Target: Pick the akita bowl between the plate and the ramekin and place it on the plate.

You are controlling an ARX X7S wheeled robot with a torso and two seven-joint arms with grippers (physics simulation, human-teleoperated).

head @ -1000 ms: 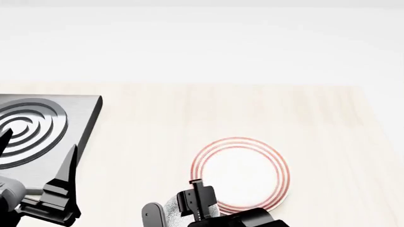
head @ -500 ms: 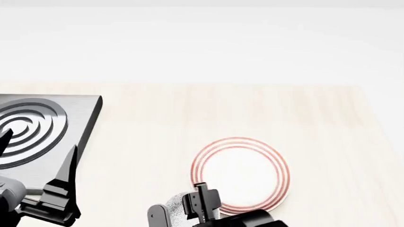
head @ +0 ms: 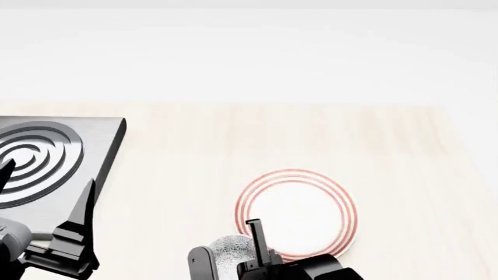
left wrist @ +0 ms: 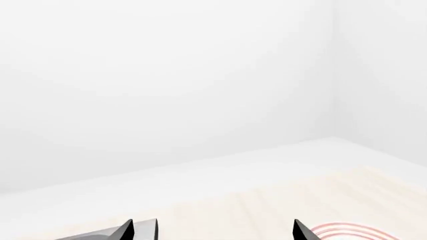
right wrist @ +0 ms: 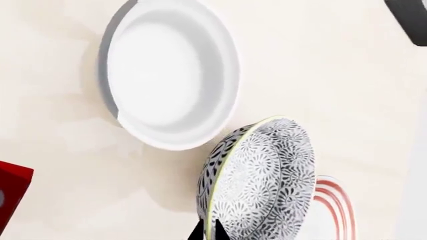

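Note:
In the right wrist view the akita bowl (right wrist: 263,180), grey-and-white patterned, hangs tilted on its side off the table. My right gripper (right wrist: 208,231) is shut on its rim, one fingertip on either side of the wall. The plain white ramekin (right wrist: 170,70) stands on the table just beyond it. A bit of the red-ringed plate (right wrist: 333,205) shows past the bowl. In the head view the akita bowl (head: 231,247) sits in the right gripper (head: 226,252) at the near-left edge of the plate (head: 295,213). My left gripper (left wrist: 213,232) is open and holds nothing.
A grey hob (head: 46,154) with concentric rings lies at the left, under the left gripper (head: 46,181). A red object (right wrist: 10,192) and a dark object (right wrist: 410,12) sit at the edges of the right wrist view. Pale wooden table (head: 272,134) stretches to the back wall.
The right gripper has shifted a little to the right, toward the plate, with the bowl in it, and its wrist has turned. The left arm has not moved.

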